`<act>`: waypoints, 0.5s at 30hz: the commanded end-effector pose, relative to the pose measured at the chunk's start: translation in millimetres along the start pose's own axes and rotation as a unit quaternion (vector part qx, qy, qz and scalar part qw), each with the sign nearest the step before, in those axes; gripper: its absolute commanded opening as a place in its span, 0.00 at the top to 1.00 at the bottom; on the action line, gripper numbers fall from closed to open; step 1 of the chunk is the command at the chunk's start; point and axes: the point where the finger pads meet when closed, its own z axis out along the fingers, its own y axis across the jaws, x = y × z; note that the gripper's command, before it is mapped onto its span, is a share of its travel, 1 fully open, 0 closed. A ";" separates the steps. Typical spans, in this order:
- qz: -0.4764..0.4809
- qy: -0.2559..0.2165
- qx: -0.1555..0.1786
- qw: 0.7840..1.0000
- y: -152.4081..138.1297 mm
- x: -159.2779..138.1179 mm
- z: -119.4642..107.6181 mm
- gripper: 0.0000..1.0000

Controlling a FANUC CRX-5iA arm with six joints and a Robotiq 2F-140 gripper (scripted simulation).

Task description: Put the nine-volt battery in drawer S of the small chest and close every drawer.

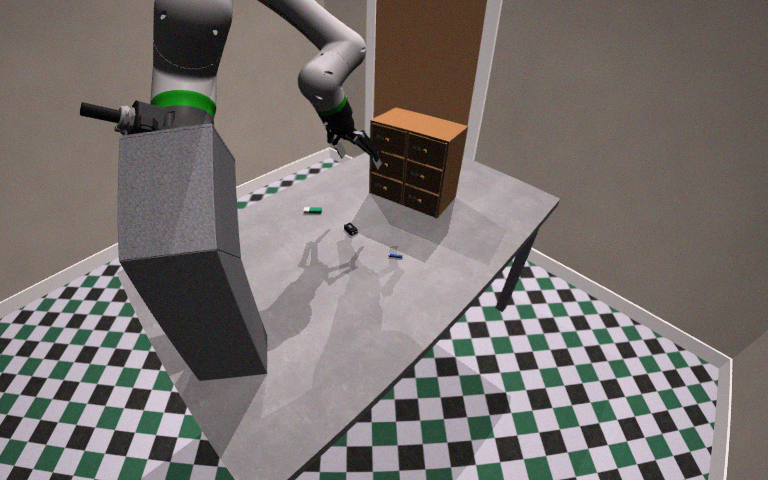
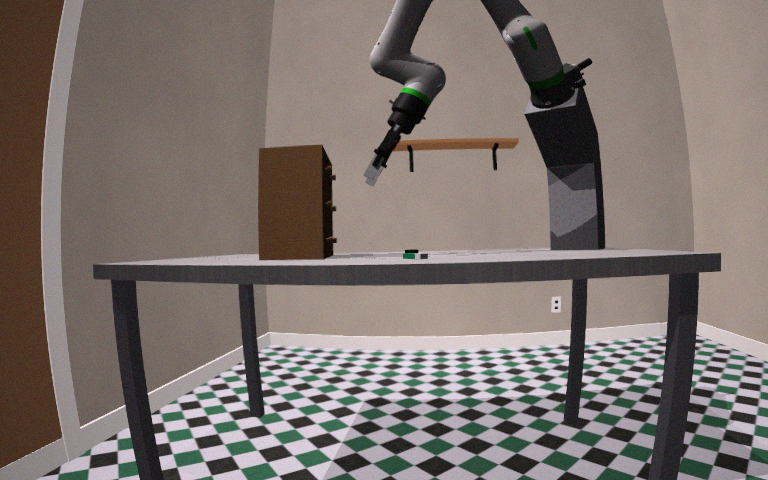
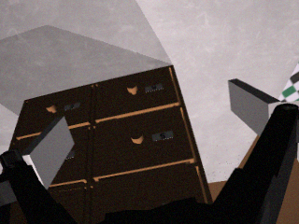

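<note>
The small brown chest (image 1: 417, 160) stands at the far end of the table, with two columns of three drawers, all pushed in. It also shows side-on in the exterior view (image 2: 294, 202) and from the front in the wrist view (image 3: 119, 144). The drawer labels are too small to read. The black nine-volt battery (image 1: 351, 228) lies on the table in front of the chest. My gripper (image 1: 357, 153) (image 2: 373, 169) is open and empty. It hangs tilted in the air, a little in front of the chest's left column, near the upper drawers. Its fingers frame the drawer fronts in the wrist view (image 3: 152, 125).
A green and white block (image 1: 312, 210) lies left of the battery, also in the exterior view (image 2: 413, 255). A small blue object (image 1: 395, 255) lies to the battery's right. The grey robot pedestal (image 1: 181, 249) stands at the table's near left. A wall shelf (image 2: 455, 144) hangs behind.
</note>
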 end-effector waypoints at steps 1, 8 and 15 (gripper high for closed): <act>-0.003 -0.081 -0.014 0.997 2.4 -0.4 13.9 0.00; -0.002 -0.149 -0.014 0.989 3.2 -4.6 29.3 0.00; -0.001 -0.233 -0.014 0.972 3.6 -10.2 48.5 0.00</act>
